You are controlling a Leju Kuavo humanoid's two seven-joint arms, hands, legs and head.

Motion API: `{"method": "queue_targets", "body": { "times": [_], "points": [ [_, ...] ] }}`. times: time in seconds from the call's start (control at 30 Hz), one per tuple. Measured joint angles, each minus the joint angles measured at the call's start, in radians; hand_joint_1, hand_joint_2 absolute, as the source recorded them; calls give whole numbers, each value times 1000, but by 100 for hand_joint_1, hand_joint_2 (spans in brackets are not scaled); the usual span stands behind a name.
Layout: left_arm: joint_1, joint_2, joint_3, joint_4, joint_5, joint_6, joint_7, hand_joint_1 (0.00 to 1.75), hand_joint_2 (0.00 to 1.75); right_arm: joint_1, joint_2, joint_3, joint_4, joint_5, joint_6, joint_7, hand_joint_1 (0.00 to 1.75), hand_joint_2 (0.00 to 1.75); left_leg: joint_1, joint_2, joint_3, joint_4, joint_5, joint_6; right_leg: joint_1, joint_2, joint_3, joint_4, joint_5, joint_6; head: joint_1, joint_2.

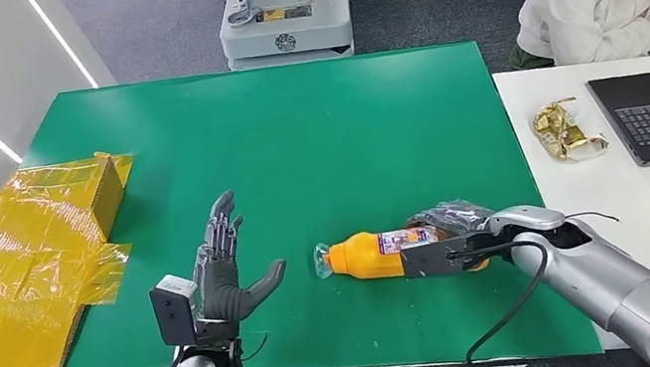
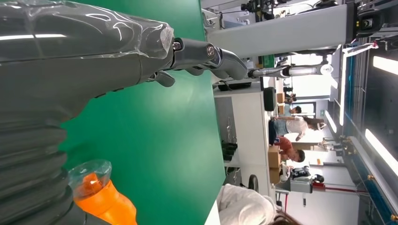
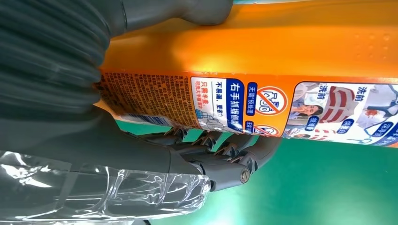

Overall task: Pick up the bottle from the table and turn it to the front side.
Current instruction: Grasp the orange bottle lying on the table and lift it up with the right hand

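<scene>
Lying on its side near the desk's [image 1: 291, 129] front edge, the bottle [image 1: 369, 254] points cap-first toward my open left hand [image 1: 228, 276]; my right hand [image 1: 447, 241] grips its base, fingers [image 3: 220, 154] wrapped around.

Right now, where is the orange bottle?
In the head view the orange bottle lies on its side near the front edge of the green table, gripped by the right hand, with the open left hand apart to its left.
</scene>
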State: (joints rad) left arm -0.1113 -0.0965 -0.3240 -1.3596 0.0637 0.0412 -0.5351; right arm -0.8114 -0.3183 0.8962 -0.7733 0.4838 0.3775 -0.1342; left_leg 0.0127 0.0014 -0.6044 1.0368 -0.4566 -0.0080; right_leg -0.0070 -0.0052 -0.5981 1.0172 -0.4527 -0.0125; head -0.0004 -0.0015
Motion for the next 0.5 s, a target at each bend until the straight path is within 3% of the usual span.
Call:
{"method": "queue_targets", "body": {
  "times": [0.07,0.33,0.5],
  "points": [
    [1,0,5,0,2,-3,0,0,175,-12,-2,13,1,-5,-1,-2,175,175,0,0,0,0,0,0,0,0,0,0,0,0,0,0],
    [14,0,31,0,-1,-5,-9,0,175,-18,10,39,37,-83,-110,-83,175,175,0,-1,-1,0,0,0,0,-1,0,0,0,0,0,0],
    [22,0,44,0,-5,2,-17,0,175,19,22,16,47,-203,-165,-178,175,175,0,-1,-1,0,0,0,0,-1,0,0,0,0,0,0]
  ]
}}
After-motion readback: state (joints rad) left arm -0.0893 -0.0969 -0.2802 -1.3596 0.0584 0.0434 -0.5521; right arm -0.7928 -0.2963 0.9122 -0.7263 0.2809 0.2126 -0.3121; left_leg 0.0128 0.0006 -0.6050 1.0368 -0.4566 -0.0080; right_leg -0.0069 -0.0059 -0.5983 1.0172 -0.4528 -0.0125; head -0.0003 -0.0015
